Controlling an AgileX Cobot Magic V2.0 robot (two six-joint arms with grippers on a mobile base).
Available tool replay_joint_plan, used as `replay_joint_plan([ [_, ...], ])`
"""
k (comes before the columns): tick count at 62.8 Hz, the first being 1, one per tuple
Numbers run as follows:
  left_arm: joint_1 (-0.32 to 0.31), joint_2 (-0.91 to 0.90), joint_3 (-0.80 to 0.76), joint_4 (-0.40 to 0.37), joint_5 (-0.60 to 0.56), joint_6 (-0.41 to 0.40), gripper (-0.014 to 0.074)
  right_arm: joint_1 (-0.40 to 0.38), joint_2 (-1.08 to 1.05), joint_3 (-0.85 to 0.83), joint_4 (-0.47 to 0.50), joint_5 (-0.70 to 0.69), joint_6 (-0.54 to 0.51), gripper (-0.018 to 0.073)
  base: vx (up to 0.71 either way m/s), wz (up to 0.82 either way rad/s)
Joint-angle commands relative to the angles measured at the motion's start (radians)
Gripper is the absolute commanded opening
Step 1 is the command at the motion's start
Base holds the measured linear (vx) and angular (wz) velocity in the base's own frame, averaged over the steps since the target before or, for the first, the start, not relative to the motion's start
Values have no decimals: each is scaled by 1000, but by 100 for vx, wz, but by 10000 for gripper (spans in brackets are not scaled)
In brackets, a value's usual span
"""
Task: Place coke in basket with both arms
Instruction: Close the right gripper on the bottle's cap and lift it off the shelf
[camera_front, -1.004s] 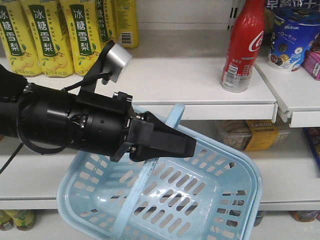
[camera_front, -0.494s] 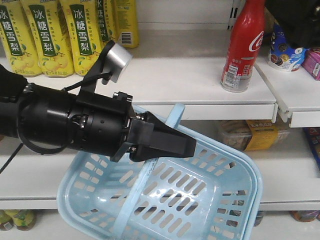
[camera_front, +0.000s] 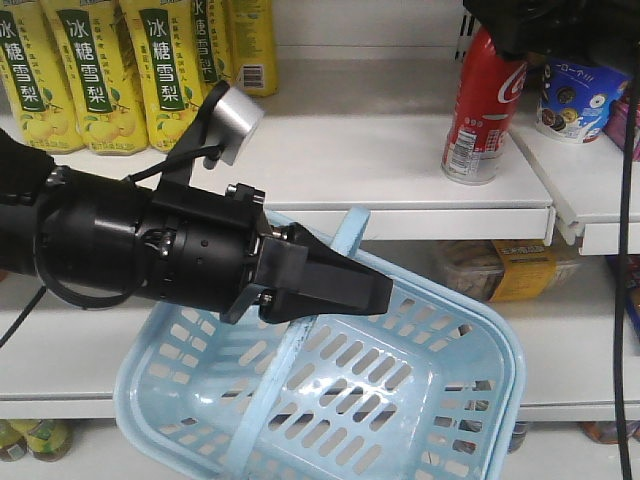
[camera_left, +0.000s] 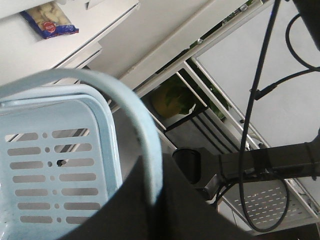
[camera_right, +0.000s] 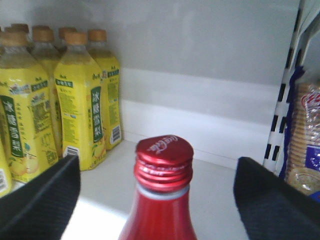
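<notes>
The coke (camera_front: 483, 110) is a slim red metal bottle-can with white script, standing on the upper white shelf at the right. In the right wrist view its red screw cap (camera_right: 164, 157) sits between my right gripper's (camera_right: 160, 192) two black fingers, which stand wide apart and do not touch it. In the front view that gripper (camera_front: 530, 30) hangs over the coke's top. My left gripper (camera_front: 385, 292) is shut on the flat handle (camera_front: 345, 235) of the light blue basket (camera_front: 480, 330), which hangs tilted in front of the lower shelf. The left wrist view shows the handle (camera_left: 145, 140) pinched between its jaws (camera_left: 157, 167).
Yellow pear-drink bottles (camera_front: 90, 70) fill the upper shelf's left side and show in the right wrist view (camera_right: 85, 100). A blue snack cup (camera_front: 575, 95) stands right of the coke. Packaged food (camera_front: 500, 268) lies on the lower shelf. A black cable (camera_front: 625, 250) hangs at the right edge.
My right gripper has come into view at the top right and moved left over the coke's top. The left arm and basket have not moved.
</notes>
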Motion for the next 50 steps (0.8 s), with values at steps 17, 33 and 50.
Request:
replay_joint_plan([
  [17, -1, -38, -26, -78, -27, 21, -6, 0, -20, -46, 29, 27, -7, -17, 0, 0],
  [33, -1, -38, -26, -78, -27, 21, -6, 0, -163, -43, -15, 217, 35, -5, 0, 0],
  [50, -1, -38, -26, -78, -27, 21, -6, 0, -340, -43, -221, 520, 339, -5, 0, 0],
])
